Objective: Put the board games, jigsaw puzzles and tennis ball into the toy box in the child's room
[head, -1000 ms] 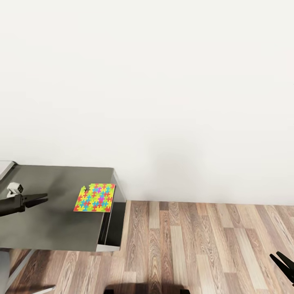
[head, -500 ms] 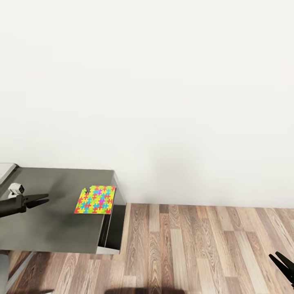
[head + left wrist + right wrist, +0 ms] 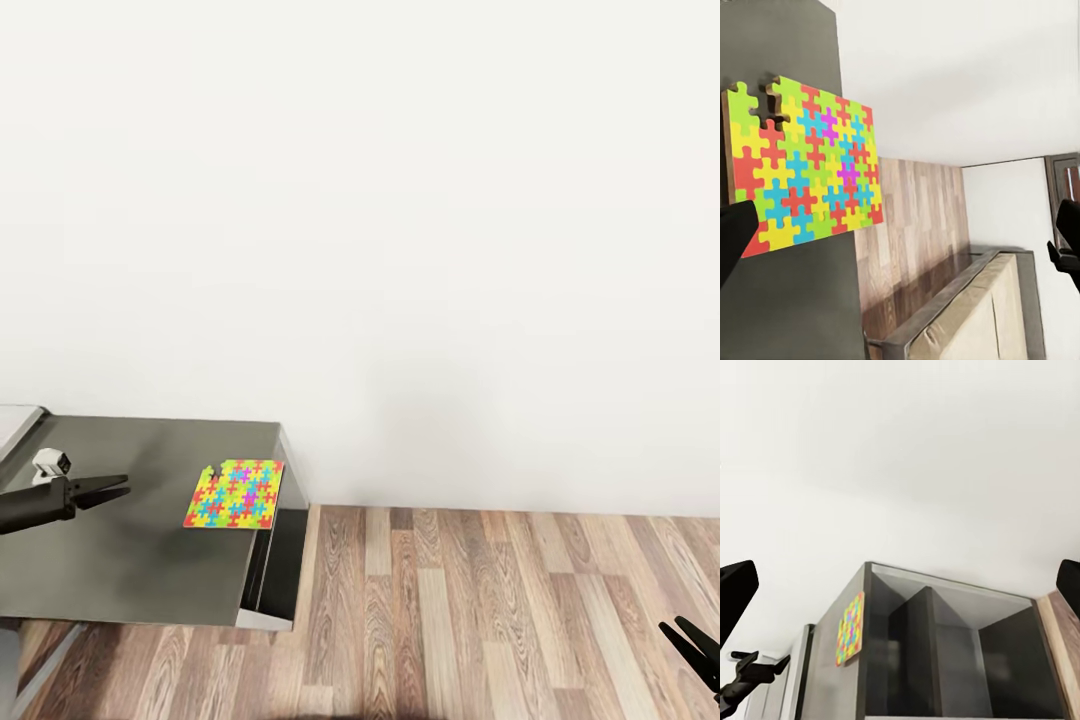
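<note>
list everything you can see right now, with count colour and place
jigsaw puzzle: one, yellow, orange, green, blue and pink mosaic, flat near the right end of the dark top
table: one, dark grey top, lower left of the head view
bed: one, beige mattress with grey frame, seen in the left wrist view
floor: wood planks
wall: white, behind the table
left gripper: one, black, above the table, apart from the puzzle
right gripper: one, black, over the floor

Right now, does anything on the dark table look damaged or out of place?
The jigsaw puzzle has a gap at one corner, as if a piece is missing. It lies flat near the table's edge, its right side overhanging.
</note>
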`<state>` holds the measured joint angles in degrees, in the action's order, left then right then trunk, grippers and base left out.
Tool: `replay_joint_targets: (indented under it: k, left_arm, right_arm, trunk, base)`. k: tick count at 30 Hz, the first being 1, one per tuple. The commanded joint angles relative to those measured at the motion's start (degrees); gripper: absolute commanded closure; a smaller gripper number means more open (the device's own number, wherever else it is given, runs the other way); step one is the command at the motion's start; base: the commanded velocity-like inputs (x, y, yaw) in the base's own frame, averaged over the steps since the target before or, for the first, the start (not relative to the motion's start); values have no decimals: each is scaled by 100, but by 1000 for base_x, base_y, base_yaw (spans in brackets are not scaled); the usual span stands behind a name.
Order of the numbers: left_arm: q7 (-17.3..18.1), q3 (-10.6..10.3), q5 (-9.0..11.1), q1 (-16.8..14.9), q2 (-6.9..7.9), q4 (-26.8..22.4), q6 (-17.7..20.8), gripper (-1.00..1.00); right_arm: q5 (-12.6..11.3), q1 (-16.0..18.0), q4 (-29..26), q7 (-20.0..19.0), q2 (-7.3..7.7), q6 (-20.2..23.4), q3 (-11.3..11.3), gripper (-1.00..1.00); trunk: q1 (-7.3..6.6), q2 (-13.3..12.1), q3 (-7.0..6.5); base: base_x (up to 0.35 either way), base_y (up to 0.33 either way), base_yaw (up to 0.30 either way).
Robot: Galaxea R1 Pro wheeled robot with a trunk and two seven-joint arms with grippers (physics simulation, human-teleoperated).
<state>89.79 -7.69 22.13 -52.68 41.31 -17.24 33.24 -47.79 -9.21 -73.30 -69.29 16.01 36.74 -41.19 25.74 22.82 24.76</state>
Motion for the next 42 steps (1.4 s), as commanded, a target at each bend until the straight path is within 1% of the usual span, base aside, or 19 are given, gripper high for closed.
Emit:
replay_joint_targets:
  k: [1, 21, 33, 39, 42]
  left_arm:
    - [21, -48, 37, -6, -1, 2, 60, -100]
    - [21, -56, 37, -6, -32, 1, 58, -100]
    - [21, -57, 35, -5, -37, 1, 51, -100]
    - [21, -61, 29, -2, -115, 1, 34, -100]
    - [21, -64, 33, 0, -135, 1, -62, -100]
  right_arm:
    - [-38, -2, -5, 6, 5, 47, 2, -100]
    - [-38, -2, -8, -6, 30, 53, -3, -100]
    - [-38, -2, -17, -6, 19, 53, -3, -100]
    - [-38, -2, -17, -6, 18, 53, -3, -100]
    - [-38, -2, -17, -6, 17, 53, -3, -100]
  trunk:
    - [4, 10, -1]
    - [4, 10, -187]
    - [4, 10, -299]
    - [4, 10, -355]
    - [4, 10, -383]
  base:
    - [0, 0, 0]
    - [0, 0, 0]
    - [0, 0, 0]
    - [0, 0, 0]
    - [0, 0, 0]
